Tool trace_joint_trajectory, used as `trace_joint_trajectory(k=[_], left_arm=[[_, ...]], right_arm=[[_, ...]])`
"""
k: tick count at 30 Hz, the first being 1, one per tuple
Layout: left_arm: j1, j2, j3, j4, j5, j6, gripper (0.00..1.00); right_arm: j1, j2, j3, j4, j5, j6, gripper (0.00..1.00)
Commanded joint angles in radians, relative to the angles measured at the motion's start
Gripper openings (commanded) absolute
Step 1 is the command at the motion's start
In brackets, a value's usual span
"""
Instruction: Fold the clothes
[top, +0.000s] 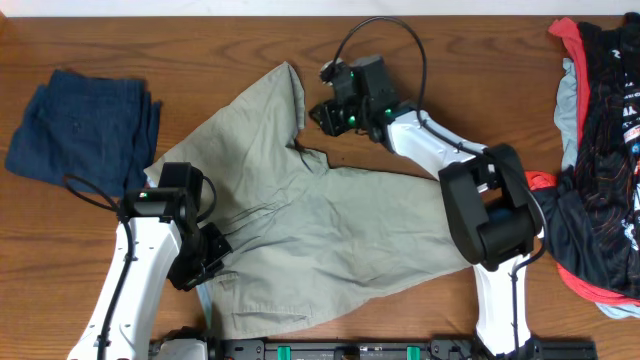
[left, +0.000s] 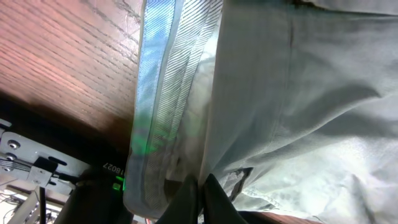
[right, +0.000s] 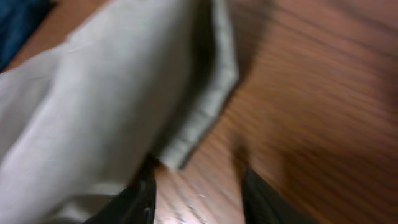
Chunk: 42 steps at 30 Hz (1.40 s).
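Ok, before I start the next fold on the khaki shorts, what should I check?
1. Left end effector gripping khaki shorts at the waistband: ok.
2. Right end effector gripping the leg hem: not ok, open, hem just ahead.
3. Shorts lying flat: not ok, creased in the middle.
4. Folded denim not overlapping shorts: ok, beside them.
5. Garment pile apart from shorts: cannot tell, right arm hides it.

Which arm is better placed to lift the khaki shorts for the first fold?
Left. The left claw is shut on the shorts at the waistband edge; the right claw sits open over bare table beside a leg hem, gripping nothing.
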Motion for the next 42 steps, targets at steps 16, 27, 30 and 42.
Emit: trace_joint_trajectory(k=[16,27,30,42], left_arm=[[0.004,-0.007,0.002,0.019,-0.015,-0.016,0.06],[0.004,-0.007,0.002,0.020,-0.015,-0.016,0.06],[0.004,-0.007,0.002,0.020,-0.015,-0.016,0.06],[0.004,-0.007,0.002,0.021,-0.015,-0.016,0.06]], right_arm=[[0.104,0.110,0.015,0.035,0.060,0.004,0.63],[0.140,0.117,0.015,0.074,0.161,0.004,0.44],[0.149,0.129,0.015,0.088,0.162,0.010,0.41],[0.140,0.139,0.015,0.089,0.384,0.056,0.01]])
